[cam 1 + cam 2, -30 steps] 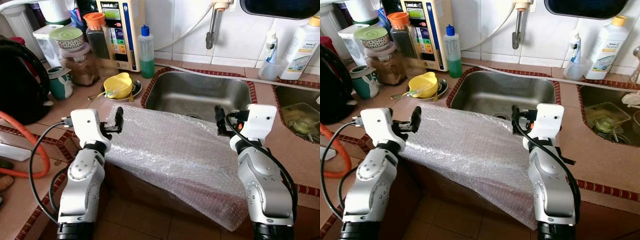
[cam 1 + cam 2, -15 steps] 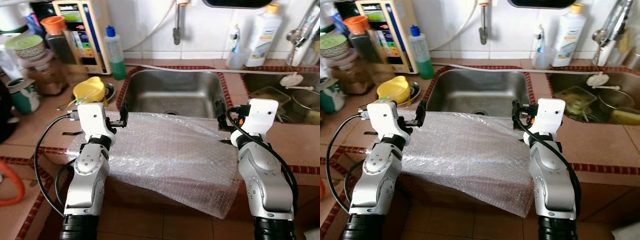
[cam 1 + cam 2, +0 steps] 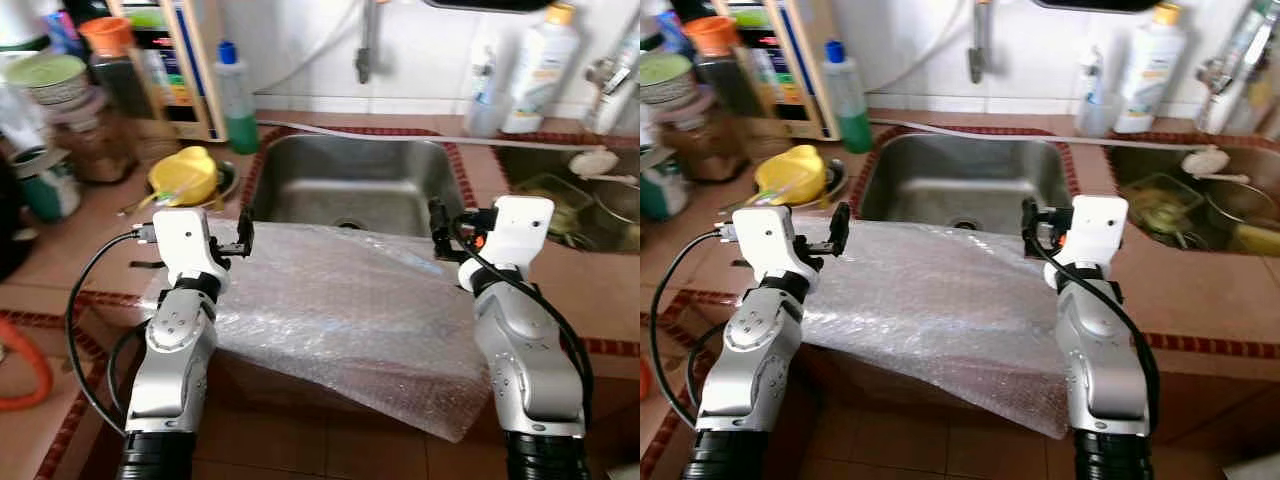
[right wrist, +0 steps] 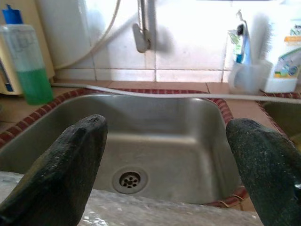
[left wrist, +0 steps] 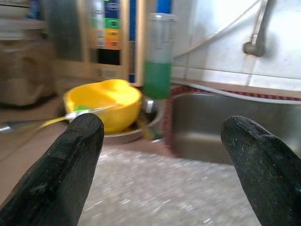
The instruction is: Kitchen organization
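A sheet of clear bubble wrap (image 3: 340, 310) lies on the tiled counter in front of the steel sink (image 3: 300, 170) and hangs over the counter's front edge. My left gripper (image 3: 243, 232) is over the sheet's far left corner, open and empty; its fingers (image 5: 70, 160) stand wide apart above the wrap (image 5: 155, 188). My right gripper (image 3: 436, 222) is over the far right corner, also open and empty, with its fingers (image 4: 66, 165) facing the sink basin (image 4: 188, 141).
A yellow bowl (image 3: 186, 175) with a spoon sits on a plate left of the sink, near a green soap bottle (image 3: 238, 100) and jars (image 3: 95, 140). A white bottle (image 3: 535, 55) stands behind a second basin (image 3: 560, 195) at the right. An orange hose (image 3: 20, 370) lies far left.
The camera has swung, so the whole scene has shifted in the picture. Both grippers stay open over the bubble wrap's far corners, and the sheet lies as before.
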Available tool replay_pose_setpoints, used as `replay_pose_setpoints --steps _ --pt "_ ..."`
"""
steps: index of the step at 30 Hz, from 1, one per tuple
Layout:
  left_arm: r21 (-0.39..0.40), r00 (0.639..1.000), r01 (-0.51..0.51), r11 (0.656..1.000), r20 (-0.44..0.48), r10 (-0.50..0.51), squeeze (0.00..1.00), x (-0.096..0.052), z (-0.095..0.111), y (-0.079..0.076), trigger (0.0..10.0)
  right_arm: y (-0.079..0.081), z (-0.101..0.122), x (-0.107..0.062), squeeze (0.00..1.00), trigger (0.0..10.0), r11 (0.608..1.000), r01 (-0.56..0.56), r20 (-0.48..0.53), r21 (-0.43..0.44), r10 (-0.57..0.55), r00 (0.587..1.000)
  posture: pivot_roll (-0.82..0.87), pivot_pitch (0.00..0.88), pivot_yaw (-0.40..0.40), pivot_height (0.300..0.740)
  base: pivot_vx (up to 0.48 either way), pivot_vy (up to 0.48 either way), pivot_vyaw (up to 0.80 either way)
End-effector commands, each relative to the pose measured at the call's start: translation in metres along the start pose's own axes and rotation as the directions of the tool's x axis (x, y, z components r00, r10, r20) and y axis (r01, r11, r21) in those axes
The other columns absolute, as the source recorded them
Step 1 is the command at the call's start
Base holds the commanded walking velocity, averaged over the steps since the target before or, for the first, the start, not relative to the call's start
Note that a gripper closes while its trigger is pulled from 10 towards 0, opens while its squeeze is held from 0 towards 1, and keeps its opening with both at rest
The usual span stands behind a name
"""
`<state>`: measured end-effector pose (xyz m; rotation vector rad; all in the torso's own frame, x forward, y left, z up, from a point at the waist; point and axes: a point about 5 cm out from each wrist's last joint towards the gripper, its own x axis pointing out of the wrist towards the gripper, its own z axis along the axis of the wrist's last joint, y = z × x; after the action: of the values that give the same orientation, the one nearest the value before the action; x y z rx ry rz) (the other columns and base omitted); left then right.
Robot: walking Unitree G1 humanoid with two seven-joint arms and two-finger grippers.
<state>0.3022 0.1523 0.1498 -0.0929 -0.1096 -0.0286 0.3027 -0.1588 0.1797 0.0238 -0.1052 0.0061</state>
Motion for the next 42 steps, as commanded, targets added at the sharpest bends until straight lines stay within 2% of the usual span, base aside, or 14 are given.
replay_pose_setpoints --steps 1,4,5,7,11,12,13,16,30,42 --pt "0.004 1.000 0.020 1.000 0.012 -0.020 0.00 -0.001 0.003 -0.003 10.0 -0.002 0.003 0.001 0.00 10.0 0.999 0.015 0.011 -0.047 -0.014 1.000 0.03 0.000 0.030 0.740 0.000 0.000 0.00" --pt "0.001 1.000 0.026 1.000 0.011 -0.026 0.00 -0.001 0.003 -0.004 10.0 -0.002 0.003 0.001 0.00 10.0 0.996 0.022 0.017 -0.092 -0.020 1.000 0.03 0.000 0.030 0.740 0.000 0.000 0.00" --pt "-0.001 0.999 0.037 0.999 0.014 -0.037 0.00 -0.002 0.004 -0.005 10.0 -0.002 0.003 0.001 0.00 10.0 0.999 0.016 0.029 -0.049 -0.014 0.999 0.03 0.000 0.031 0.740 0.000 0.000 0.00" --pt "-0.004 0.999 0.045 0.999 0.018 -0.045 0.00 -0.002 0.004 -0.005 10.0 -0.002 0.004 0.001 0.00 10.0 1.000 0.009 0.032 -0.019 -0.008 0.999 0.03 0.000 0.032 0.740 0.000 0.000 0.00" --pt "-0.004 0.998 0.054 0.999 0.024 -0.054 0.00 -0.002 0.006 -0.006 10.0 -0.005 0.004 0.002 0.00 10.0 0.996 0.061 0.046 -0.068 -0.058 0.997 0.03 0.000 0.033 0.740 0.000 0.000 0.00" --pt "-0.004 0.998 0.059 0.998 0.026 -0.058 0.00 -0.001 0.007 -0.007 10.0 -0.003 -0.001 0.001 0.00 10.0 0.999 0.027 -0.009 -0.022 -0.028 1.000 0.03 0.000 0.033 0.740 0.000 0.000 0.00" --pt "-0.005 0.998 0.061 0.998 0.027 -0.061 0.00 -0.001 0.007 -0.007 10.0 0.000 -0.001 0.000 0.00 10.0 1.000 -0.011 -0.014 -0.001 0.011 1.000 0.04 0.000 0.033 0.740 0.000 0.000 0.00" --pt "-0.007 0.998 0.064 0.998 0.029 -0.064 0.00 -0.001 0.007 -0.007 10.0 0.002 0.003 -0.002 0.00 10.0 0.999 -0.021 0.026 -0.027 0.022 0.999 0.03 0.000 0.033 0.740 0.000 0.000 0.00" --pt "-0.034 0.992 0.118 0.992 0.058 -0.116 0.00 -0.001 0.012 -0.013 10.0 0.004 0.006 -0.001 0.00 10.0 0.999 -0.041 0.042 -0.027 0.042 0.998 0.03 0.000 0.033 0.740 0.000 0.000 0.00" --pt "-0.035 0.989 0.141 0.989 0.061 -0.138 0.00 0.001 0.011 -0.016 10.0 0.001 0.009 -0.001 0.00 10.0 0.999 -0.037 0.061 -0.040 0.039 0.997 0.02 0.000 0.039 0.740 0.284 0.000 0.00"
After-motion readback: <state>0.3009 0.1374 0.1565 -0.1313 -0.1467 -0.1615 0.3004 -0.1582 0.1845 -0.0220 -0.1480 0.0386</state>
